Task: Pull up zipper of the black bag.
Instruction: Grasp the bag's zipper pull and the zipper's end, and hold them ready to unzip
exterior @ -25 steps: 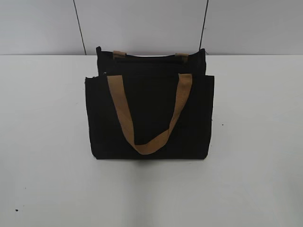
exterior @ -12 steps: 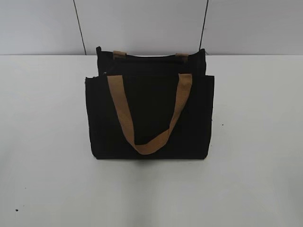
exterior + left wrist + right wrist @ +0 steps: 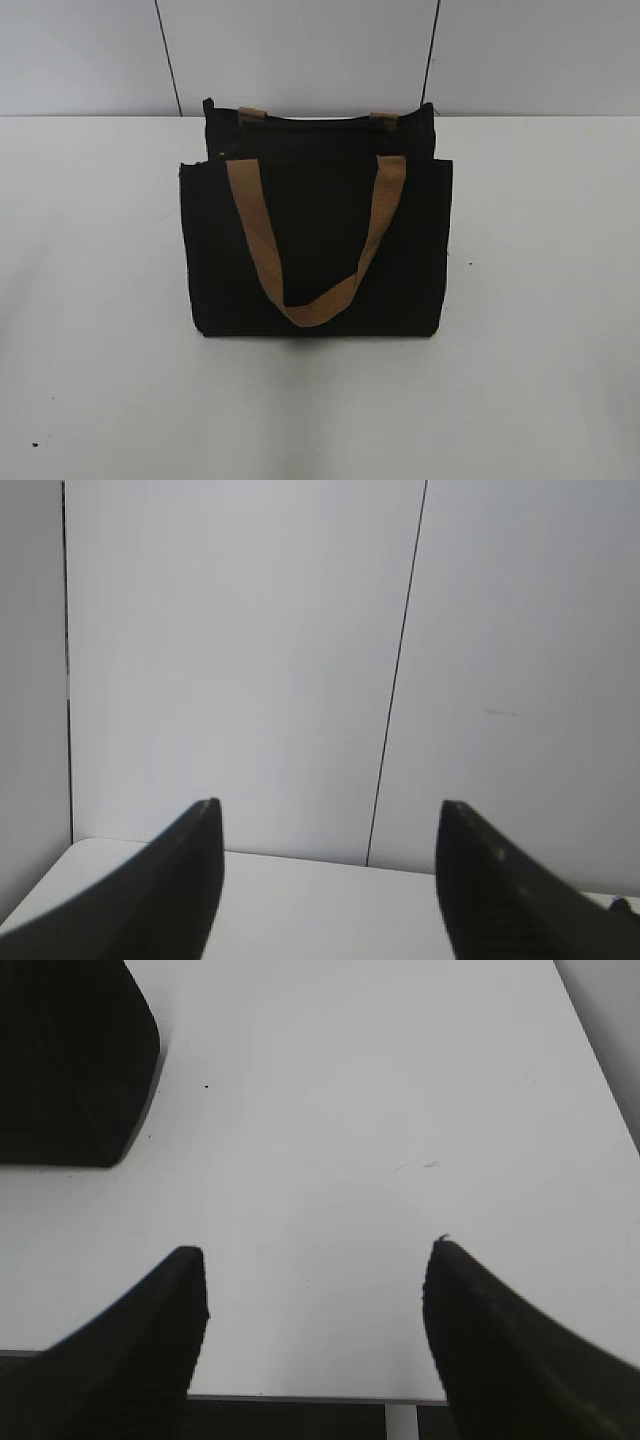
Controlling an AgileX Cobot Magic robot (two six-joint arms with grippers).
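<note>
A: Wide white table [image 3: 540, 300], bare to the near edge, backed by a pale panelled wall [image 3: 300, 50] with two dark seams.

B: Standing upright in the middle of it, toward the far side: black bag [image 3: 315, 250], boxy, flat front panel facing the near edge.

A: Draped down that front panel in a loop: tan strap [image 3: 312, 310]. Behind it, at the far top edge, just two short tan stubs of the second strap [image 3: 253, 114].

B: And the zipper? Somewhere along the dark top opening, but too dark and small to pick out.

A: Left gripper [image 3: 325, 880]: spread wide, holding nothing, pointing at the wall over the far table edge. Not seen in the exterior view.

B: Right gripper [image 3: 315, 1330]: likewise parted and empty, hovering over bare table near its edge, a dark rounded shape [image 3: 70, 1060] at upper left, well apart from both fingers.
</note>
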